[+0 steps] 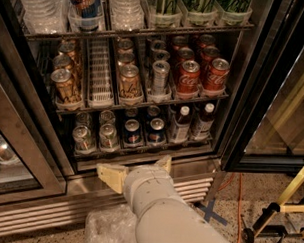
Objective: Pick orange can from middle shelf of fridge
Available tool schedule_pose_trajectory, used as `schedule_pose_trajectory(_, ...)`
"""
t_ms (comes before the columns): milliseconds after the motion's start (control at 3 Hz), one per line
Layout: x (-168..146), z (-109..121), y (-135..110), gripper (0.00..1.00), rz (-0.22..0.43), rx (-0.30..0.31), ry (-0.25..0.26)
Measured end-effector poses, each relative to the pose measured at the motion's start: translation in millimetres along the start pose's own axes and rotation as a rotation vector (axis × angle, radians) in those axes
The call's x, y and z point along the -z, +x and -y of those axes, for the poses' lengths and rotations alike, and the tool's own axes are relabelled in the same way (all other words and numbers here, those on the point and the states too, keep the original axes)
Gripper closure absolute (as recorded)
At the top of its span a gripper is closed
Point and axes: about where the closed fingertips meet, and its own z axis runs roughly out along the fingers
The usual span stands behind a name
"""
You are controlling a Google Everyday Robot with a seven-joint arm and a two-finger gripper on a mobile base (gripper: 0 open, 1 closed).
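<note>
Hand [134, 167] spread at fridge [195, 168] sill, orange can [129, 81] at middle shelf [157, 103] front

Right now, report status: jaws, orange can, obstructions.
Gripper low at fridge base, jaws open, empty. Orange can upright at middle shelf front, untouched. Silver-grey can in next lane; nothing seen blocking.

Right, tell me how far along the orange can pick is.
Done: the fridge stands open. In hand: the gripper, open and empty, sits low by the base grille. Left: rise to the middle shelf, grasp the untouched orange can, pull it out.
</note>
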Motion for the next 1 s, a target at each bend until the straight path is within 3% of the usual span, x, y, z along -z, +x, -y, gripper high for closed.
schedule_pose_trajectory(1000, 6.1, -4.1, 4.4, 0.00, 0.005, 0.050, 0.075)
